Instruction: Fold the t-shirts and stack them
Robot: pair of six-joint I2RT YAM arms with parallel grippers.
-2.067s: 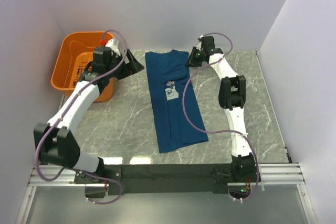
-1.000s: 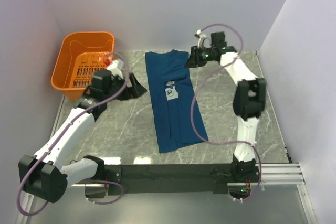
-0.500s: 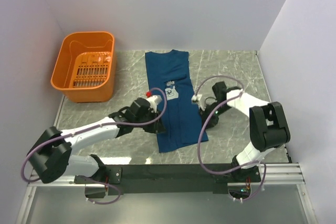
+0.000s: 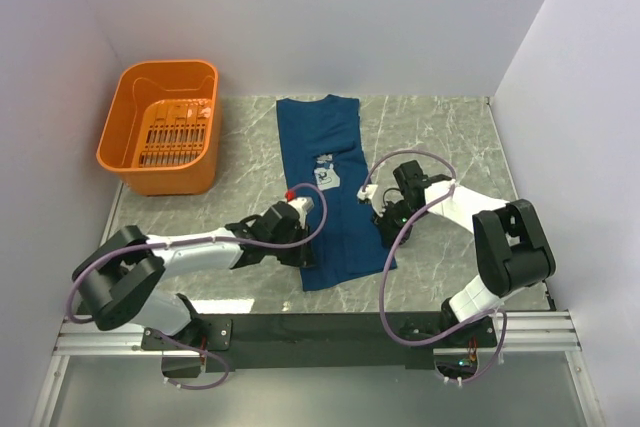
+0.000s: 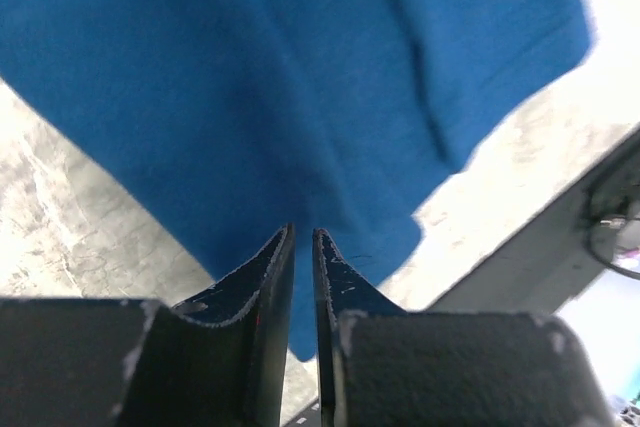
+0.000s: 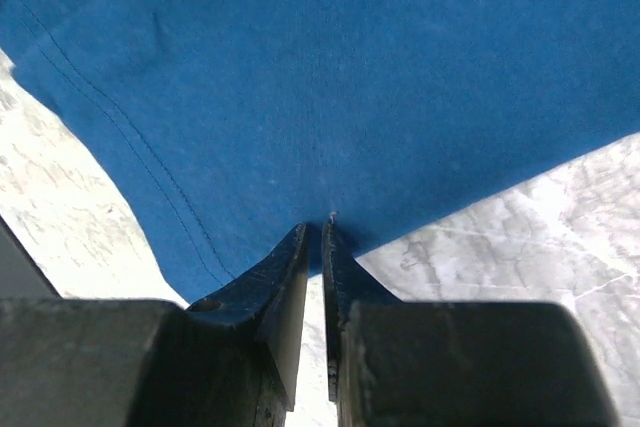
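T-shirt (image 4: 330, 187), dark blue, spread flat lengthwise on grey marbled counter (image 4: 450, 147), collar at far end. Soft, light and limp; best pinched at side edges near hem. Left end effector (image 5: 304, 233) at left edge, right end effector (image 6: 322, 225) at right edge, both pressed nearly together; cloth caught or not, impossible to tell.

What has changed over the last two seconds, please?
Both arms swung from the collar end toward the near hem. The left gripper and right gripper, fingers shut, are now at the t-shirt's side edges. It and the orange basket stayed put.
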